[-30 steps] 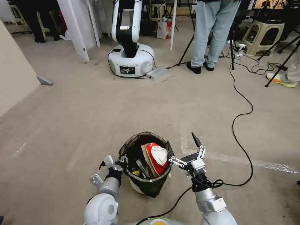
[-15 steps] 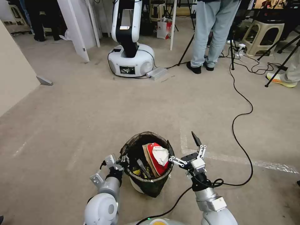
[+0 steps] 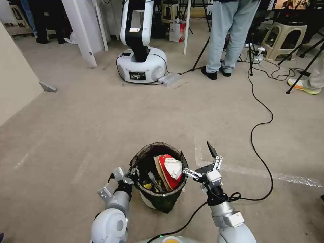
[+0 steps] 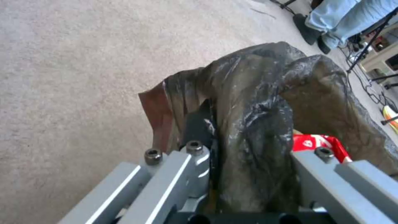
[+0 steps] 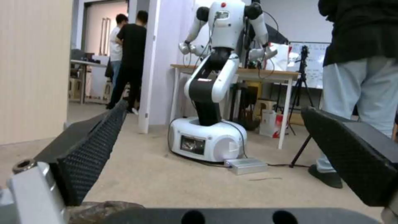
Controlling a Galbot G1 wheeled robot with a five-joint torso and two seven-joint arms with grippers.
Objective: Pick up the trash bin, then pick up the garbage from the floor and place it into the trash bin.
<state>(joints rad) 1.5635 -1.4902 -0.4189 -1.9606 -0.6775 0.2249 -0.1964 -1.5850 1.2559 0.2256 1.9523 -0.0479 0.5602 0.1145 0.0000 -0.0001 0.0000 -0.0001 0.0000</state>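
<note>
The trash bin (image 3: 157, 197), a small white bucket with a dark crinkled bag over its rim, stands just in front of me, tilted, with my left gripper (image 3: 135, 174) open around its near-left rim. In the left wrist view the bag-covered rim (image 4: 253, 130) sits between the jaws. Garbage lies inside: a red-and-white packet (image 3: 170, 168), brown paper (image 3: 158, 167) and a yellow scrap (image 3: 147, 186). My right gripper (image 3: 198, 157) hovers open beside the bin's right rim, nothing between its fingers (image 5: 89, 146).
A black cable (image 3: 261, 135) loops over the carpet to the right. Another white robot (image 3: 141, 64) stands ahead with a silver box (image 3: 169, 79) by its base. A person's legs (image 3: 224, 37), tripods and a stool (image 3: 285, 38) crowd the far right. A beige panel (image 3: 15, 77) stands left.
The bin and my left gripper have barely moved. The right gripper has stayed put.
</note>
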